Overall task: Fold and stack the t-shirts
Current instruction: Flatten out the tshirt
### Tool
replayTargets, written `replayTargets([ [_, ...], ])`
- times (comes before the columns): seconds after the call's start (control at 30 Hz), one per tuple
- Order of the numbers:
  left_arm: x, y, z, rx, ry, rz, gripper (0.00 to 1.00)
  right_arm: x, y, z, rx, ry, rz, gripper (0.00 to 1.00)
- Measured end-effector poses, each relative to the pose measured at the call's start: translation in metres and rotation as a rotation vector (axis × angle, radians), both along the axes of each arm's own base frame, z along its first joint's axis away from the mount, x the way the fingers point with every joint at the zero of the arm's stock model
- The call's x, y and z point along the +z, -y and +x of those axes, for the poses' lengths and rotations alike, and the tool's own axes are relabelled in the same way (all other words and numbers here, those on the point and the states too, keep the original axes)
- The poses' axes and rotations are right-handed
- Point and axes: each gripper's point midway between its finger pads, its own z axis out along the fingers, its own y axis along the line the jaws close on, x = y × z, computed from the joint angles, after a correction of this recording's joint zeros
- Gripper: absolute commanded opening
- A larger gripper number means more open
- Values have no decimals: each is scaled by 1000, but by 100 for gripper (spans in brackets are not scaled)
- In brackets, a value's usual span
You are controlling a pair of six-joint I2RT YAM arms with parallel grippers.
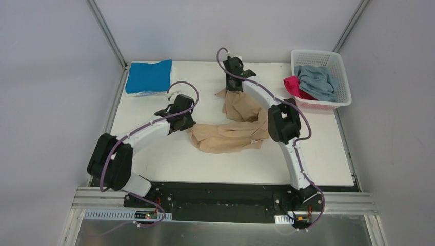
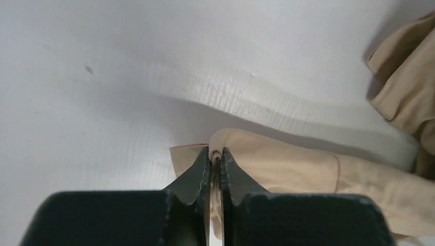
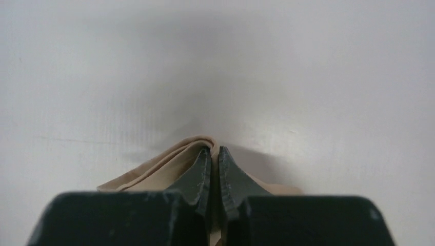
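Left pincer [image 2: 216, 154]: clenched on a folded edge of the tan shirt [image 2: 287, 164], low over the counter [image 2: 102, 102]. The bite sits at the very tips.
Tan shirt, position: mid-counter, bunched into a crumpled band running between the two pincers. It is neither flat nor folded.
Right pincer [image 3: 215, 149]: clenched on the far end of the same shirt. Only a small fold of cloth shows at the tips.
Risk, slip: both holds are shallow. A hard pull apart or a quick lift could draw the cloth out of one pincer and drop that end.
Risk, twist: which corners are held cannot be told, nor how many layers. Mismatched corners would spread the shirt twisted.
Risk, snag: in the overhead view the right forearm crosses above the bunched cloth. Raised fabric could catch on it.
Blue shirt [image 1: 149, 76]: folded at the far-left corner, well apart. A wide swing of the tan shirt could brush and disturb it.
Basket [image 1: 320, 53]: far right, holding the grey-blue shirt [image 1: 317, 81], with the pink shirt [image 1: 293, 84] at its left side. Neither is folded yet, and a swing of the right arm that way could knock the basket.
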Motion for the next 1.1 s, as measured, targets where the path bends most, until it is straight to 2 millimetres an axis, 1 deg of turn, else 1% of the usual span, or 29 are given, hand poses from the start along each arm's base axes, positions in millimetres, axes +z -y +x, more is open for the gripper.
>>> replayTargets([
  [0.07,24,-13,3,31,72,33,0,30,19,1,-81,51,17,0],
  [0.13,50,-27,4,66,150,66,0,69,43,0,-158,114,52,0],
  [0.17,64,-35,5,88,190,84,0,97,63,-1,-207,163,81,0],
  [0.23,87,-48,3,119,257,110,0,141,94,-6,-276,244,115,0],
  [0.3,115,-62,2,156,335,139,0,193,132,-19,-352,344,150,0],
  [0.33,128,-67,1,171,368,148,0,218,148,-26,-383,395,167,0],
  [0.37,146,-74,1,190,412,159,0,235,158,-33,-403,432,179,0],
  [0.4,163,-80,0,210,456,162,0,261,170,-46,-426,487,199,0],
  [0.47,194,-91,-4,242,531,167,0,294,182,-66,-447,558,228,0],
  [0.57,239,-107,-16,286,642,163,0,326,198,-100,-466,629,257,0],
  [0.63,265,-118,-27,309,705,160,0,344,209,-122,-484,674,275,0],
  [0.7,287,-128,-39,326,760,152,0,360,219,-142,-495,711,294,0],
  [0.83,331,-142,-69,328,879,97,0,392,238,-190,-499,781,355,0],
  [0.9,352,-148,-87,311,942,58,0,410,245,-222,-484,814,411,0],
  [0.93,361,-149,-95,302,970,41,0,415,247,-230,-478,822,427,0],
  [0.97,374,-153,-107,292,1010,15,0,422,249,-248,-460,833,462,0],
  [1.03,393,-157,-124,278,1071,-26,0,432,251,-274,-426,847,518,0],
  [1.1,411,-163,-142,264,1130,-61,0,437,250,-300,-381,847,575,0],
])
